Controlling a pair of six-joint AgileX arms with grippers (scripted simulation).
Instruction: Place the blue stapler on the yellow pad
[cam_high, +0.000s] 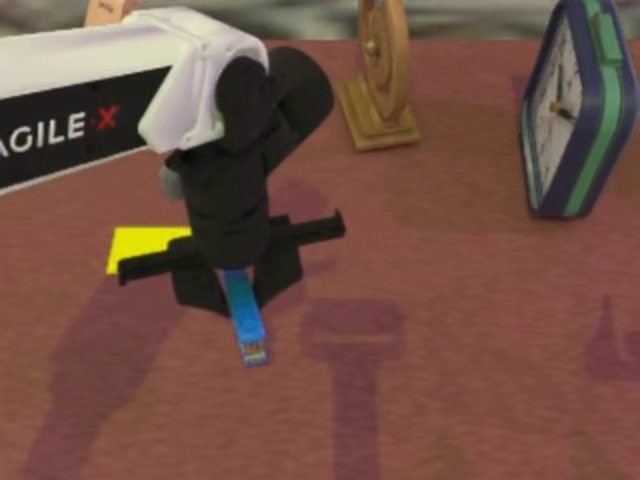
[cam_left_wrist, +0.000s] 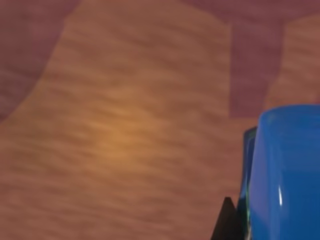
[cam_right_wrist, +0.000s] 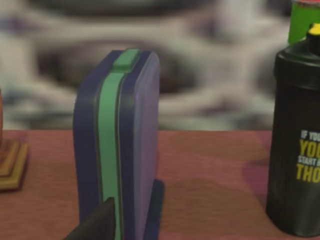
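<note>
Gripping the blue stapler (cam_high: 246, 318), the left claw (cam_high: 236, 285) hangs over the bench (cam_high: 450, 330) just right of the yellow pad (cam_high: 140, 245) — so the top view shows. Only the right wrist view reveals a black bottle (cam_right_wrist: 295, 145) beside the blue-green clock (cam_right_wrist: 117, 145) — the right claw's state I cannot tell.

Yellow pad (cam_high: 140, 243) mostly hidden under left arm; blue stapler (cam_high: 245, 318) half covered.
</note>
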